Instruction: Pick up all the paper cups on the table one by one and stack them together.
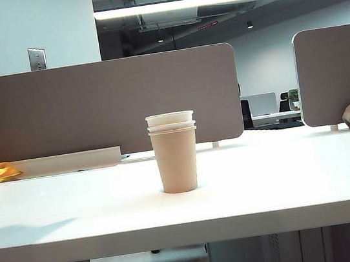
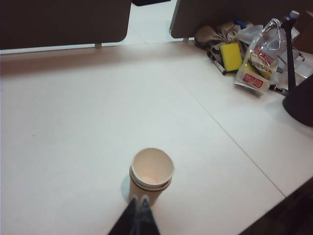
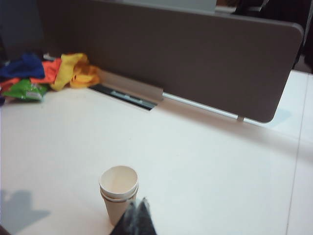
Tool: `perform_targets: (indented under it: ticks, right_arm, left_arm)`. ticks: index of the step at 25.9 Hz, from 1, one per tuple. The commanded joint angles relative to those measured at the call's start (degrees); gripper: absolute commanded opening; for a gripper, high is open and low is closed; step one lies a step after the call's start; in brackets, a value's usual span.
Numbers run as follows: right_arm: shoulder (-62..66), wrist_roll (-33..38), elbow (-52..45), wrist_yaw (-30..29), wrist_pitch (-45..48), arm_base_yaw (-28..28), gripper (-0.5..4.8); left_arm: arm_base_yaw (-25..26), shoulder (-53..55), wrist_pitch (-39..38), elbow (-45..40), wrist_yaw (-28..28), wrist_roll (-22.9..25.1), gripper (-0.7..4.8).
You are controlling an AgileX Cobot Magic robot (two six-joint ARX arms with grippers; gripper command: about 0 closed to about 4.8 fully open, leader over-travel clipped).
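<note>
Nearest your wrist cameras, the left gripper [image 2: 138,201] and the right gripper [image 3: 138,204] each hang above the surface [image 1: 285,174] with their fingers clenched together on nothing, the dark tips meeting in a point just short of the cups. You see neither arm in the outside camera, so both sit clear of the middle of the surface, which suits a job that looks finished.

Just past those tips stand the paper cups [image 1: 175,152], nested into one upright stack near the front middle of the surface: the tan cup is on the outside at the bottom, and two white rims show above its rim, one inside the other. From above, in the left wrist camera, the stack [image 2: 151,174] is open-mouthed and looks empty; the right wrist camera shows the same stack [image 3: 119,193] standing alone. I judge no loose cup remains.

Farther off, coloured cloths [image 3: 58,71] lie against the divider panel [image 1: 103,108], and bags with a yellow sponge [image 2: 231,56] crowd the far corner.
</note>
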Motion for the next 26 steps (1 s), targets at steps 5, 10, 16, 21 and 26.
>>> perform_targets:
  ticks: [5,10,16,21,26]
  right_arm:
    - [-4.15,2.38,-3.06,4.04,1.09,0.02,-0.09]
    - [-9.86,3.23,-8.98,5.92,2.71,0.02,-0.09]
    - [-15.65,3.45,-15.58,8.55,4.15,0.02,-0.09]
    - [-18.34,3.43,-19.08,8.55,5.55,0.02,-0.08]
    - [-19.21,3.45,-21.44,8.44,5.38,0.04,-0.08]
  left_arm:
    - [0.04,-7.85,2.73,-6.64,-2.69,0.50,-0.05]
    - [0.04,-16.20,2.73,-13.81,-5.29,0.70,-0.05]
    - [0.04,-23.58,3.19,-19.58,-6.19,0.92,-0.05]
    - [0.07,-27.41,3.32,-23.12,-6.38,0.96,-0.05]
    - [0.04,-29.94,3.58,-26.73,-6.75,2.08,-0.05]
